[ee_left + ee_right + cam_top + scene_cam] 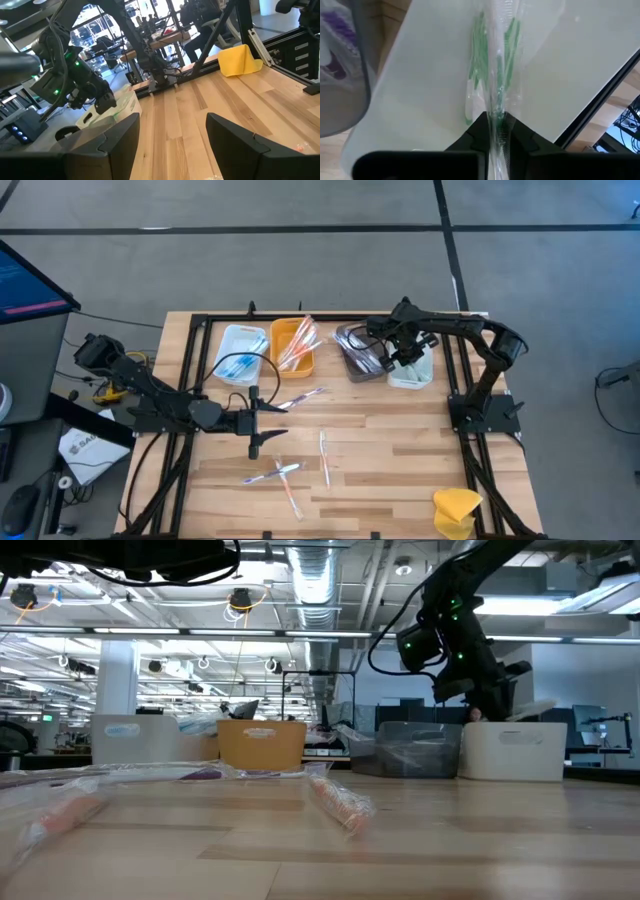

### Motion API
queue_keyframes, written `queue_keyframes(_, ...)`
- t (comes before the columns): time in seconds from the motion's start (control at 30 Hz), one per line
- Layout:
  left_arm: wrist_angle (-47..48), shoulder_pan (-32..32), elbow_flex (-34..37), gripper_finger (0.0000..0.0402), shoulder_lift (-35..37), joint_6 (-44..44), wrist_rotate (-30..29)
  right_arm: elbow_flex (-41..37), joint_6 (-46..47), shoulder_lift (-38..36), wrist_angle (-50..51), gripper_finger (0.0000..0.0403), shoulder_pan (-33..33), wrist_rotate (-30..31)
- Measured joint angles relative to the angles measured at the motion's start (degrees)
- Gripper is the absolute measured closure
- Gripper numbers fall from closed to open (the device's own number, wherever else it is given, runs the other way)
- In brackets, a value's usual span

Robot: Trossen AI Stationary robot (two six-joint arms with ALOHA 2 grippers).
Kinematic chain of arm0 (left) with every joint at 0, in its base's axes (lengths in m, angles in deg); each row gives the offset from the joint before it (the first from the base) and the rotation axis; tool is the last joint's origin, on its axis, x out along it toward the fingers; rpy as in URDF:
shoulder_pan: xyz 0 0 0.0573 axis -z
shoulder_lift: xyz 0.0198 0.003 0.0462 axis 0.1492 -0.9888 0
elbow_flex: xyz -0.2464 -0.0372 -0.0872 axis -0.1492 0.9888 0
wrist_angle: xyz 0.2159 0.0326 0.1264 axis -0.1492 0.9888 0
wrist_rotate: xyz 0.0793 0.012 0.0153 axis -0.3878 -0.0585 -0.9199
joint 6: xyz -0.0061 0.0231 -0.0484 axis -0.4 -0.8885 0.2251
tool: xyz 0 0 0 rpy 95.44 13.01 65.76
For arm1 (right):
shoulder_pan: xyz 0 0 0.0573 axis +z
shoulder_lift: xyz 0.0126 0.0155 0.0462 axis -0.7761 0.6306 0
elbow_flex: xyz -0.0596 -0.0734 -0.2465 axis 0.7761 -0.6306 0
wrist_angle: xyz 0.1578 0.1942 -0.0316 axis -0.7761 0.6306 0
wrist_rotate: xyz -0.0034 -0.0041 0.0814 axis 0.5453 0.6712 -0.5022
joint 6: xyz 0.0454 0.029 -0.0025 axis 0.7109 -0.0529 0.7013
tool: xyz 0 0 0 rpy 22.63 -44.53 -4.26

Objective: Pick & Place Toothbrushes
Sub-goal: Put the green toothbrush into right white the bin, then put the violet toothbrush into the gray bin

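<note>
My right gripper (405,360) hangs over the white tray (415,375) at the far right and points steeply down. It is shut on a green toothbrush in a clear wrapper (492,65), which is held crosswise over that tray (420,90). My left gripper (256,422) waits open and level over the table's left middle, with nothing between its fingers (172,145). Several wrapped toothbrushes lie flat on the wood: one (300,397) near the left gripper, one (324,455) in the middle, and a crossed pair (272,473) toward the near edge. My right gripper pinches the clear wrapper partway along the toothbrush between its two fingers. The fingers come from above, slanting steeply down, across the toothbrush. The toothbrush lies across between them, over the white tray. Whether either end of it rests on the tray floor I cannot tell.
A row of trays stands at the far side: a white one with blue toothbrushes (240,352), an orange one (292,348), and a grey one (362,352) beside the white tray. A yellow lump (457,510) sits at the near right corner. Black frame rails border the table.
</note>
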Motion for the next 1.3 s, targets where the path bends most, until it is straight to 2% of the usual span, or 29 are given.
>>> queue_keyframes(0.1,0.0,0.0,0.0,0.0179,0.0,0.0,0.0,0.0,0.0,0.0,-0.5,0.0378,0.0,0.6)
queue_keyframes(0.2,0.0,0.0,0.0,0.0179,0.0,0.0,0.0,0.0,-0.7,0.0,-0.9,0.0354,0.5,3.4)
queue_keyframes(0.33,0.0,0.0,0.0,0.0179,0.0,0.0,0.0,0.0,-1.3,0.0,-2.2,0.03,1.1,6.2)
queue_keyframes(0.57,0.1,0.0,0.0,0.0179,0.0,0.0,0.0,0.0,-1.5,0.0,-1.1,0.0185,1.1,6.4)
queue_keyframes(0.67,0.1,0.0,0.0,0.0179,0.0,0.0,0.0,0.0,-0.5,0.0,1.0,0.015,0.9,6.7)
queue_keyframes(0.83,0.2,0.0,0.0,0.0179,0.0,0.0,0.0,0.0,-1.0,-0.5,5.8,0.0138,1.8,7.6)
queue_keyframes(0.93,0.2,0.0,0.0,0.0179,0.0,0.0,0.0,0.4,1.5,-2.1,7.2,0.0138,2.2,12.3)
queue_keyframes(1.07,0.2,0.0,0.0,0.0179,0.0,0.0,0.0,0.4,2.2,-7.1,7.0,0.0138,3.7,13.9)
queue_keyframes(1.3,1.5,0.0,0.0,0.0179,0.0,0.0,0.0,0.5,6.0,-19.1,7.3,0.0138,11.9,13.8)
